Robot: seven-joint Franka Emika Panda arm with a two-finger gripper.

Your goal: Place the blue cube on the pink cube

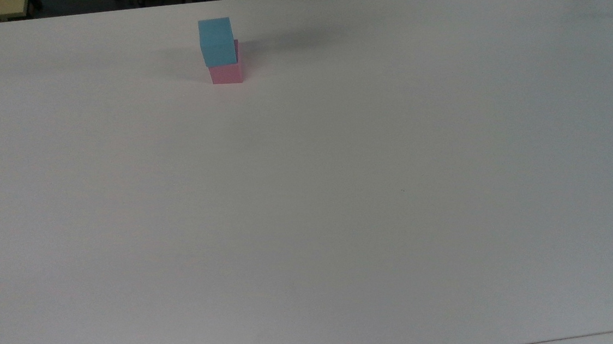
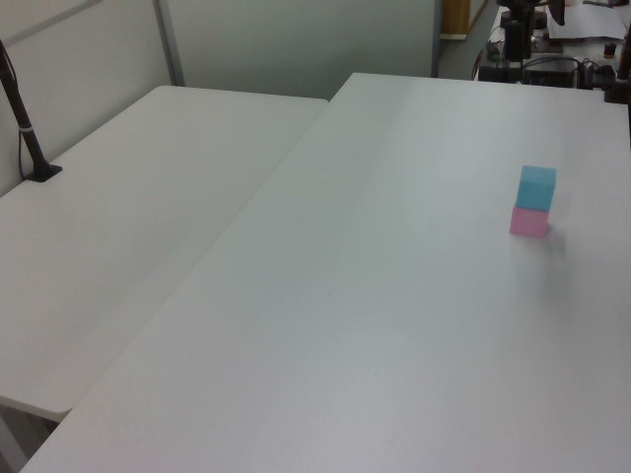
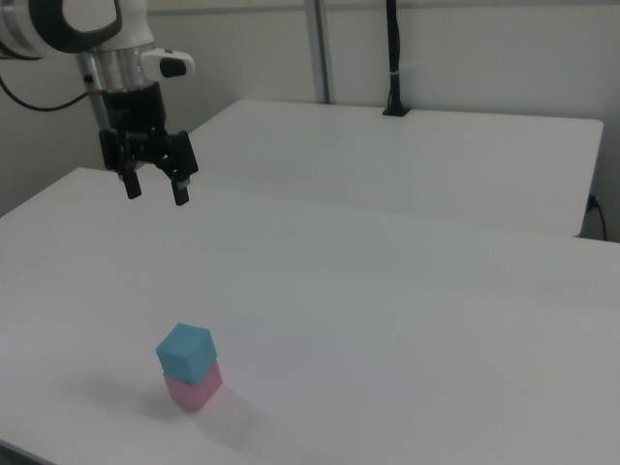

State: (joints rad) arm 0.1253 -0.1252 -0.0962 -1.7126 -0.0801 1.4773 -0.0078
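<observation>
Near the top view's upper left, your blue cube (image 1: 216,39) sits on the pink cube (image 1: 226,72); the gripper (image 3: 154,188) hangs above, jaws spread apart and empty.

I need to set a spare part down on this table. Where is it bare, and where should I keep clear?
Nearly the whole table is bare: everything on the top view's right of and below the stack. The only occupied spot is near the top edge in the top view, where the blue cube sits on the pink cube. The open gripper hangs high above the table, apart from the cubes.
</observation>
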